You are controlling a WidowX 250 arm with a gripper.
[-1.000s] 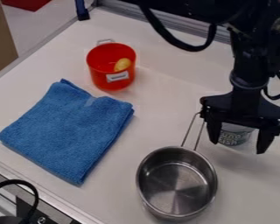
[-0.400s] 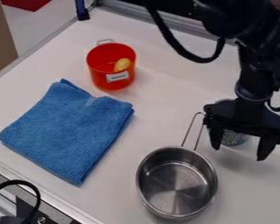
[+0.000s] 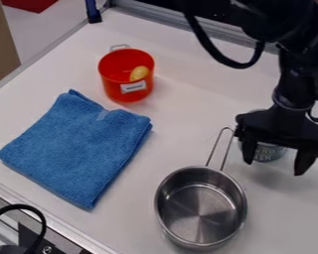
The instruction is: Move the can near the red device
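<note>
Your work surface is a white tabletop [image 3: 175, 149], bordered at the rear by a grey metal rail [image 3: 163, 19] and at the lower left by a second rail [image 3: 55, 218], beside which a black cable [image 3: 17, 205] curves. Beyond the tabletop, at the upper left of your view, note a blue post [image 3: 93, 12], a brown panel [image 3: 1, 44] and a red object [image 3: 30, 4] on a pale floor. The folded blue microfiber cloth [image 3: 75, 149] lies flat on the left; the stainless-steel saucepan [image 3: 201, 211] sits at the lower centre, its wire handle directed toward the rear. The red bucket [image 3: 114, 88], fitted with a white label and containing a yellow item [image 3: 139, 73], stands behind the cloth. Your can [image 3: 268, 152] stands upright on the right side of the tabletop, near the saucepan handle and well apart from the bucket. It has a grey-green printed wall with pale lettering; the gripper [image 3: 277, 163] partly hides it. The two fingers of the gripper are spread apart, with the lower can wall visible between them.
</note>
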